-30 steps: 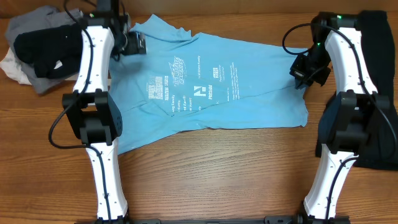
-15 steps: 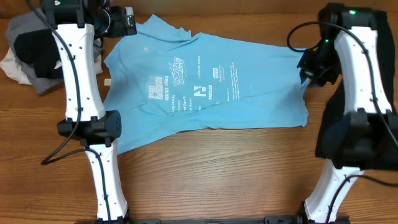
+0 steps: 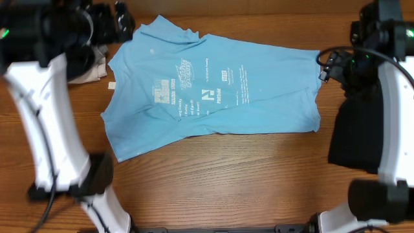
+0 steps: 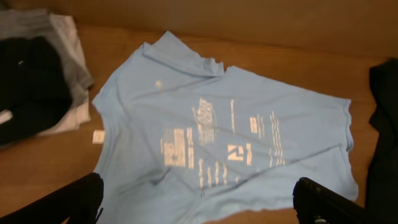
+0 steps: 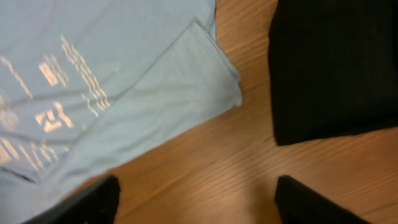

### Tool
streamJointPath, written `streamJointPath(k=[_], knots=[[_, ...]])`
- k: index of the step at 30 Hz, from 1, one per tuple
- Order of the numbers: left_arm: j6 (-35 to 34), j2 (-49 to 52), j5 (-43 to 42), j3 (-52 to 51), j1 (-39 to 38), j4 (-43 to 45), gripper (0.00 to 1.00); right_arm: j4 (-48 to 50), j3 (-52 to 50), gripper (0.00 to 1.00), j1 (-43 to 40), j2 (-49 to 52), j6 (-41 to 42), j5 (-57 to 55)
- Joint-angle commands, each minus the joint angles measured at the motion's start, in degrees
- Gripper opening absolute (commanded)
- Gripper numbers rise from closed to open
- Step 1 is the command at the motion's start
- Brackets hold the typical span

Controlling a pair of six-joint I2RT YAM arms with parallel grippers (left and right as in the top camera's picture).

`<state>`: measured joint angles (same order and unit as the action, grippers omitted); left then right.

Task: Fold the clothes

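Wooden table [image 3: 226, 175], one blue T-shirt [image 3: 213, 90], one black garment [image 3: 356, 136] at right, left jaws, right jaws spread

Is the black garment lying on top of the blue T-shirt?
No, in the right wrist view a strip of bare table separates the black garment from the blue T-shirt.

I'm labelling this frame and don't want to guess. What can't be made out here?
- Lettering on the blue T-shirt: too small in overhead, blurred in both wrist views.
- Clothes pile: mostly behind the left arm overhead, cut by the left wrist view's edge.
- Black garment: partly under the right arm overhead, cut off by the right wrist view's edges.
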<state>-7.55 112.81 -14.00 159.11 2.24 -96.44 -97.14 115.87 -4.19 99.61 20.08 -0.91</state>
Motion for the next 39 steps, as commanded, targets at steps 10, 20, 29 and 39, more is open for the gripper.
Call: streamJointPath(k=[10,20,29,39], knots=[[-0.13,-19.69,9.97,-44.52,0.11,1.22,1.00,8.66,-10.43,1.00,-0.04,-4.35,-0.39,-0.52],[3.98,-14.60,6.88,-70.79,7.56,21.70,0.94,15.34,-21.53,1.00,0.00,-4.35,-0.39,0.55],[11.78,-4.00,1.27,-78.40,15.50,32.26,0.90,21.05,-27.61,1.00,0.00,-4.35,0.09,2.54],[8.66,5.73,2.91,-78.40,15.15,36.63,0.69,22.99,-27.76,1.00,0.00,-4.35,0.07,4.22]])
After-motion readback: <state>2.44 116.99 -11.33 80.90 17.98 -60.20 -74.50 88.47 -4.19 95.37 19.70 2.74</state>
